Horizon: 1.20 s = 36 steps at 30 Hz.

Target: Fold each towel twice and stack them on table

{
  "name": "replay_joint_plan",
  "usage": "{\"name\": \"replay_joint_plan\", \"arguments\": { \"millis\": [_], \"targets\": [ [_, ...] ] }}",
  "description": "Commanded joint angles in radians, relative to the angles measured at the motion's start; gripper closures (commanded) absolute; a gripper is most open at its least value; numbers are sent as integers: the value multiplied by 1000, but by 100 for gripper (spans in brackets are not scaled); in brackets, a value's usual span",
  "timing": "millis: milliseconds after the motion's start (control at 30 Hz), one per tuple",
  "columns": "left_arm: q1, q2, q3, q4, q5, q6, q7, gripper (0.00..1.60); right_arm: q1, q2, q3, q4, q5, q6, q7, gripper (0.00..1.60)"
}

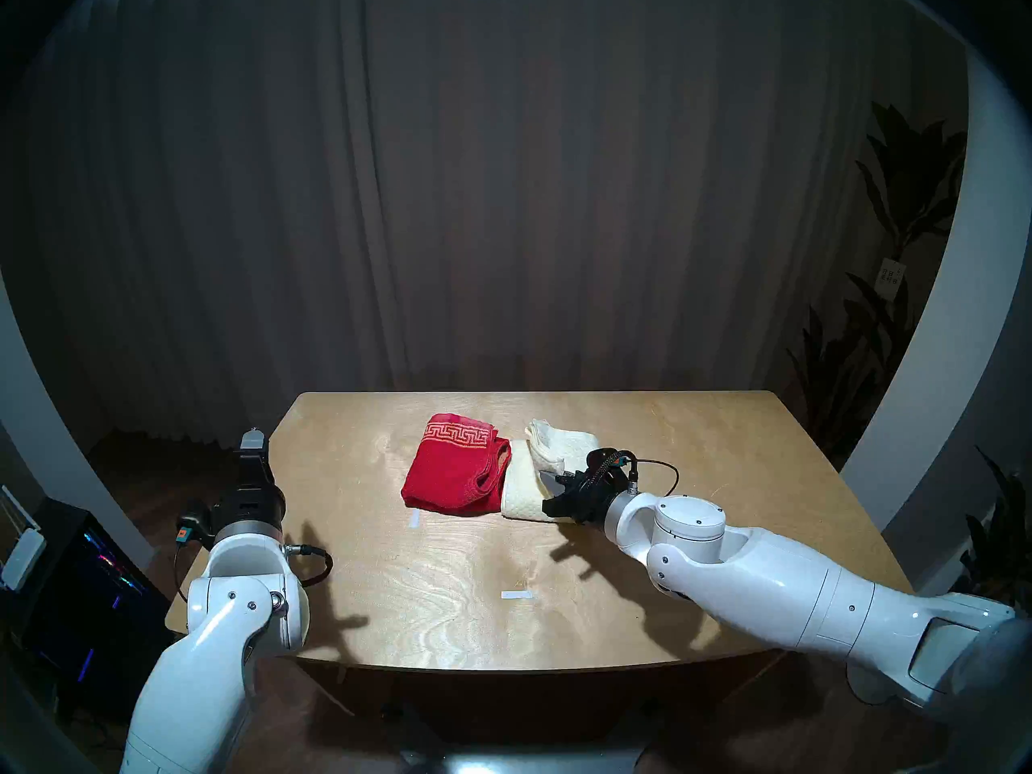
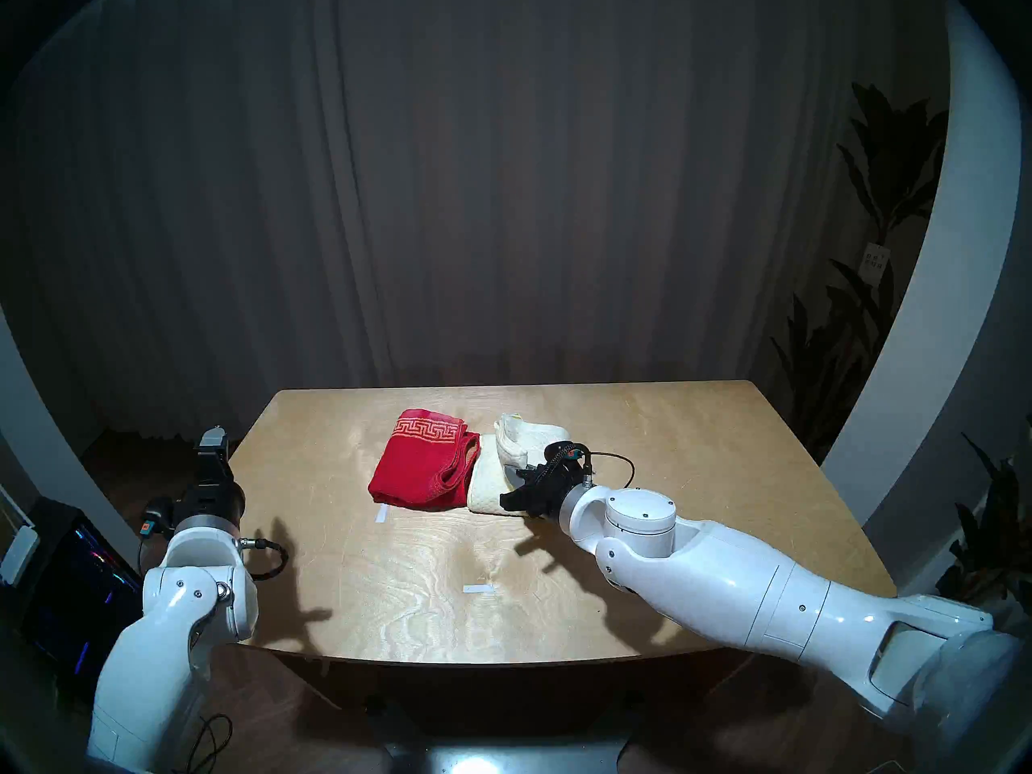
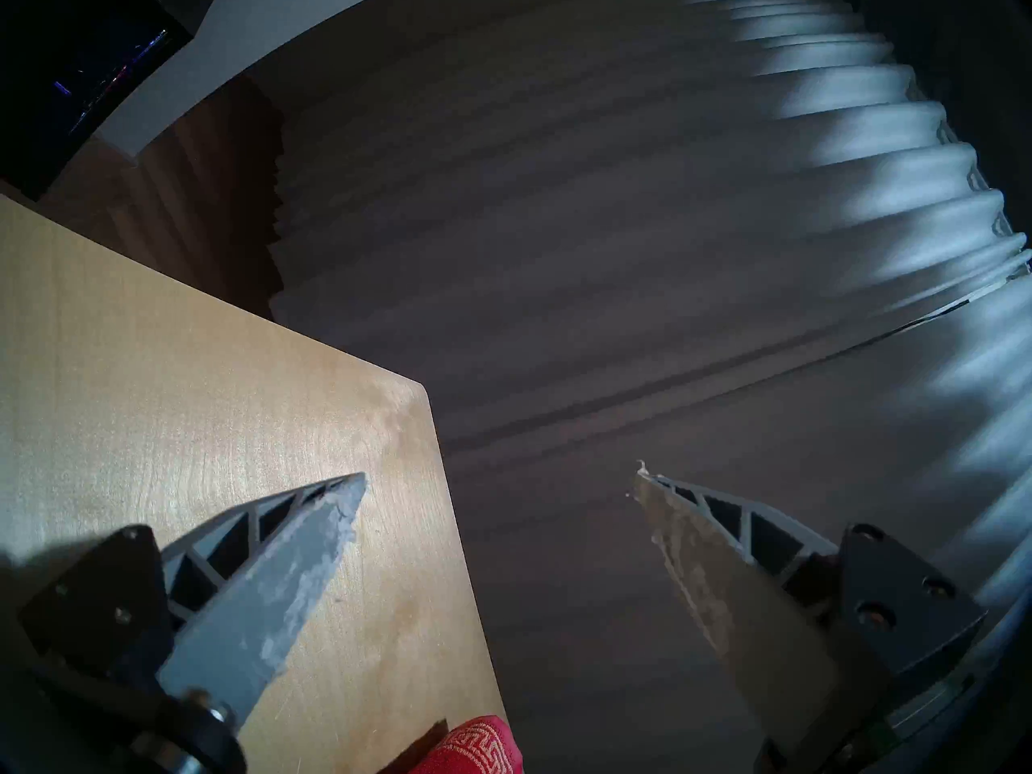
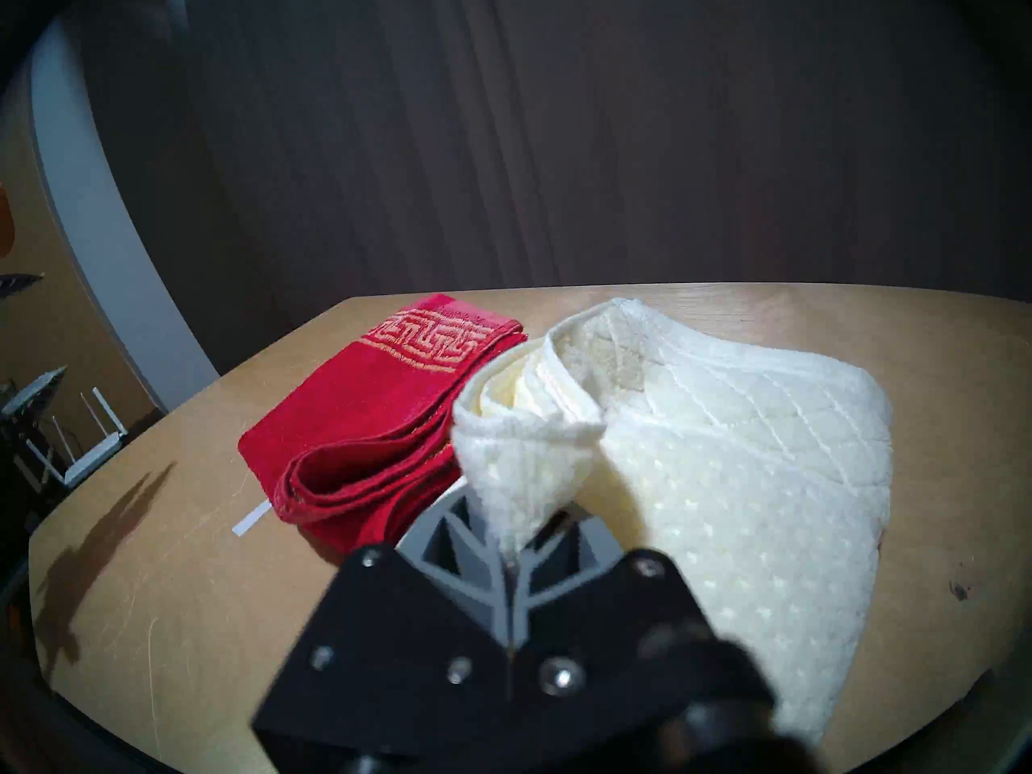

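The red towel (image 1: 452, 471) with a gold Greek-key border lies folded at the middle back of the table (image 1: 447, 588). Touching its right side is the cream dotted towel (image 1: 558, 443), bunched and partly lifted. My right gripper (image 1: 550, 479) is shut on a raised corner of that towel; in the right wrist view the pinched cloth (image 4: 519, 477) stands up from the closed fingers (image 4: 447, 544), with the red towel (image 4: 357, 421) to its left. At the table's left edge my left gripper (image 1: 254, 438) is open and empty (image 3: 500, 474), with a bit of red towel (image 3: 474, 748) at the bottom of its view.
Two white tape marks (image 1: 516, 595) (image 1: 414, 519) are stuck on the tabletop. A dark computer case with coloured lights (image 1: 84, 577) stands on the floor to the left. Plants (image 1: 893, 225) stand at the right, and a grey curtain hangs behind the table.
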Motion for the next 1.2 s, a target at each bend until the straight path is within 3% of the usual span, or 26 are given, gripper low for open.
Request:
{"name": "replay_joint_plan", "arguments": {
  "millis": [0, 33, 67, 133, 167, 200, 233, 500, 667, 733, 900, 933, 1167],
  "targets": [
    [16, -5, -25, -27, -11, -11, -32, 0, 85, -12, -31, -3, -70, 65, 47, 160],
    [19, -7, -27, -27, -12, -13, -36, 0, 89, -12, -36, -2, -76, 72, 56, 140],
    [21, -9, -29, -27, -14, -14, -39, 0, 93, -15, -40, -2, -78, 80, 60, 102],
    [25, -13, -32, -28, -18, -17, -47, 0, 96, -18, -43, -8, -83, 91, 57, 84],
    [27, -14, -34, -28, -20, -18, -50, 0, 98, -20, -44, -11, -82, 98, 58, 67],
    [27, -14, -34, -28, -20, -18, -50, 0, 98, -20, -44, -11, -82, 98, 58, 67],
    [31, -16, -37, -28, -24, -20, -57, 0, 99, -25, -42, -15, -75, 108, 54, 0],
    [39, -16, -41, -28, -32, -17, -74, 0, 89, -31, -20, -45, -39, 123, 44, 0],
    [42, 8, -32, -27, -1, -9, -85, 0, 49, -14, 24, -118, 39, 101, 30, 0],
    [48, 29, -20, -30, 17, 7, -92, 0, 16, 2, 77, -167, 125, 67, 26, 0],
    [52, 45, -5, -29, 23, 31, -97, 0, -21, 31, 125, -227, 203, 34, 11, 0],
    [53, 56, 6, -29, 29, 48, -102, 0, -43, 46, 147, -254, 246, 18, -1, 0],
    [52, 84, 52, -32, 51, 98, -108, 0, -103, 91, 189, -297, 332, -25, -35, 0]
  ]
}}
